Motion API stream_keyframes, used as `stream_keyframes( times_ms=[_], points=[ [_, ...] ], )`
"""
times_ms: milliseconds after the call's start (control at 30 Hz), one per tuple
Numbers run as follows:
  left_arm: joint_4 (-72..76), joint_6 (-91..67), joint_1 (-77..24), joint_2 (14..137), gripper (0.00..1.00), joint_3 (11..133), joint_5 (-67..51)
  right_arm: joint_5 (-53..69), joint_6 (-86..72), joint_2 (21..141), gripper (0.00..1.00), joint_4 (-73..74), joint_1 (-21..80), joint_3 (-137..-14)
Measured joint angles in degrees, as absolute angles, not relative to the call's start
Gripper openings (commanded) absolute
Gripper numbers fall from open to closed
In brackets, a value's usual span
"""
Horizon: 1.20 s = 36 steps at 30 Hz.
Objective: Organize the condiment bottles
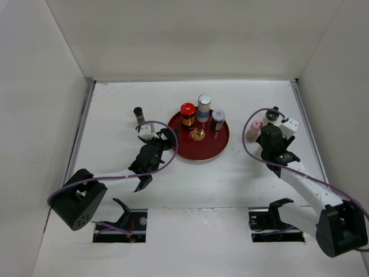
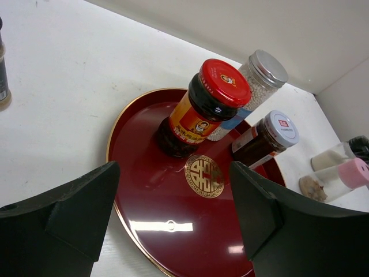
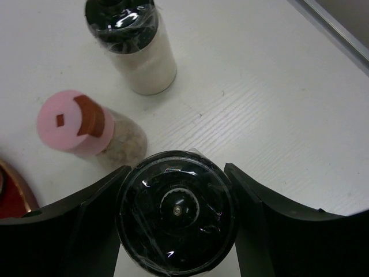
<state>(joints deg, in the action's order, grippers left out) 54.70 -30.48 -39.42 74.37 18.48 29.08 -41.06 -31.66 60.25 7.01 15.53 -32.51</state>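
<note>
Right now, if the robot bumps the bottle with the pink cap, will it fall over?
Probably, if hit near the top: the pink-capped bottle stands tall and narrow on the table. Its body looks round, so once down it might roll. Its side looks smooth, so a loose grip could slip.

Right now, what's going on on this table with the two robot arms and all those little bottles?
A two-armed robot is mid-sort. Three bottles already stand on the red tray: the red-capped jar, silver-capped shaker and grey-capped jar. The right hand grips a black-topped bottle, beside the pink-capped shaker and cream bottle. The left hand hangs open and empty at the tray's left edge.
</note>
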Motion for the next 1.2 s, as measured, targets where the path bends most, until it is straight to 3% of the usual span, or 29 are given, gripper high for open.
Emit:
stream_keyframes(
  times_ms=[233,533,800,1200],
  points=[
    [54.70,-30.48,-39.40,74.37,0.76,18.48,29.08,-42.74,-31.31,54.87,0.50,11.73,26.28,-37.08],
    [54.68,-30.50,-38.89,74.37,0.76,18.48,29.08,-40.07,-28.34,71.24,0.50,2.55,38.24,-51.16],
    [54.68,-30.52,-38.13,74.37,0.76,18.48,29.08,-33.89,-23.14,90.65,0.51,-3.99,39.81,-61.69],
    [54.68,-30.52,-37.89,74.37,0.76,18.48,29.08,-31.70,-19.16,101.27,0.52,-8.16,40.34,-67.18]
  ],
)
